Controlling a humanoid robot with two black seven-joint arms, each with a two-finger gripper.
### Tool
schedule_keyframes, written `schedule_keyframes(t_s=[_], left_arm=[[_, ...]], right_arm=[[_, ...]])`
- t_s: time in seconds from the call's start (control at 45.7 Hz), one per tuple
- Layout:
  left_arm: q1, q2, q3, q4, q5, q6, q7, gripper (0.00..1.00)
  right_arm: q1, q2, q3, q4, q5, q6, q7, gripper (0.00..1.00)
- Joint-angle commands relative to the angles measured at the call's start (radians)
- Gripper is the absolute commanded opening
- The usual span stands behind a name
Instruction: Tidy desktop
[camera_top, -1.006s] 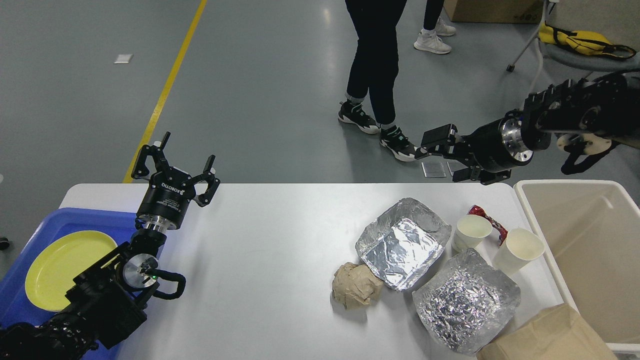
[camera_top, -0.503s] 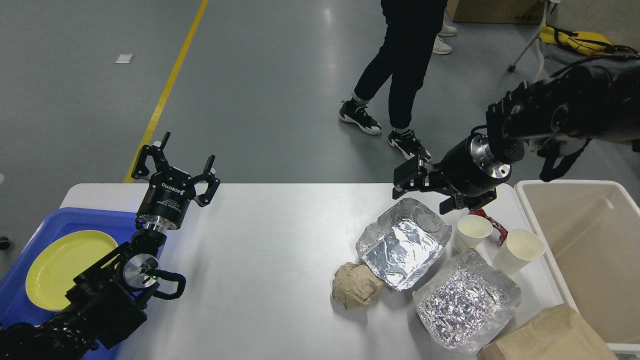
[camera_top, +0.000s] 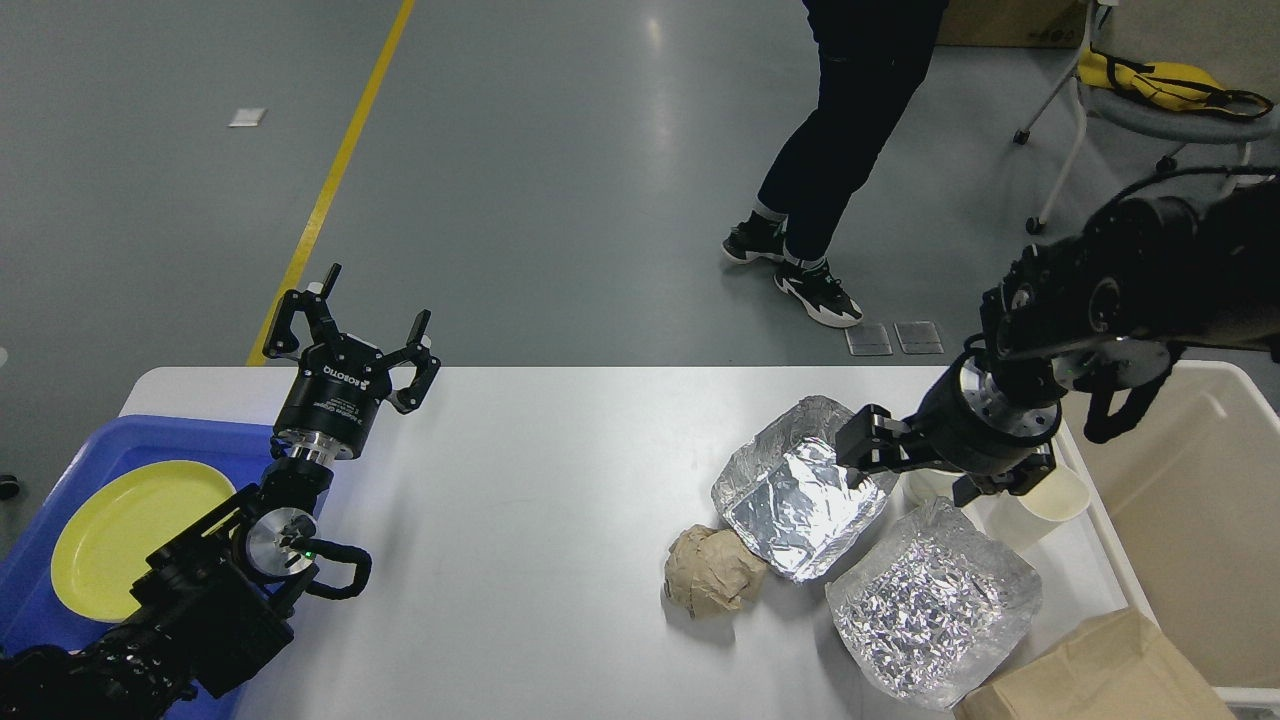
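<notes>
The white desktop (camera_top: 560, 480) carries an open foil tray (camera_top: 800, 490), a crumpled foil tray (camera_top: 930, 610), a crumpled brown paper ball (camera_top: 712, 572) and two paper cups. One cup (camera_top: 1045, 505) shows at the right; the other cup (camera_top: 922, 487) is mostly hidden under my right gripper. My right gripper (camera_top: 915, 468) is open, high above the foil tray's right rim and the hidden cup, holding nothing. My left gripper (camera_top: 365, 315) is open and empty, raised at the table's far left edge.
A blue tray (camera_top: 140, 440) with a yellow plate (camera_top: 120, 530) sits at the left end. A beige bin (camera_top: 1190, 520) stands off the right end. A brown paper bag (camera_top: 1090, 670) lies at the front right. A person (camera_top: 850, 120) walks beyond the table.
My right arm has swung down and toward me, from above the floor beyond the table to over the cups and foil tray. The person walked right. The left arm has not moved.
</notes>
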Motion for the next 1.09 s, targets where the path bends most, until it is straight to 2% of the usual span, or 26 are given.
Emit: schedule_keyframes(t_s=[0.0, 0.284, 0.481, 0.722, 0.963, 1.05, 1.072], left_arm=[[0.000, 0.000, 0.000, 0.000, 0.001, 0.000, 0.000, 1.00], [0.000, 0.000, 0.000, 0.000, 0.001, 0.000, 0.000, 1.00], [0.000, 0.000, 0.000, 0.000, 0.001, 0.000, 0.000, 1.00], [0.000, 0.000, 0.000, 0.000, 0.001, 0.000, 0.000, 1.00], [0.000, -0.003, 0.000, 0.000, 0.001, 0.000, 0.000, 1.00], [0.000, -0.003, 0.000, 0.000, -0.001, 0.000, 0.000, 1.00], [0.000, 0.000, 0.000, 0.000, -0.001, 0.000, 0.000, 1.00]], right_arm=[[-0.081, -0.023, -0.074, -0.001, 0.000, -0.089, -0.013, 1.00], [-0.302, -0.170, -0.108, -0.001, 0.003, -0.260, -0.021, 1.00], [-0.423, -0.244, -0.108, 0.000, 0.003, -0.331, -0.019, 1.00], [-0.538, -0.243, -0.074, -0.004, 0.029, -0.431, -0.019, 1.00], [-0.601, -0.241, -0.020, -0.017, 0.172, -0.506, -0.011, 1.00], [-0.630, -0.241, -0.007, -0.017, 0.173, -0.540, -0.010, 0.96], [-0.636, -0.241, -0.002, -0.017, 0.173, -0.553, -0.007, 0.92]])
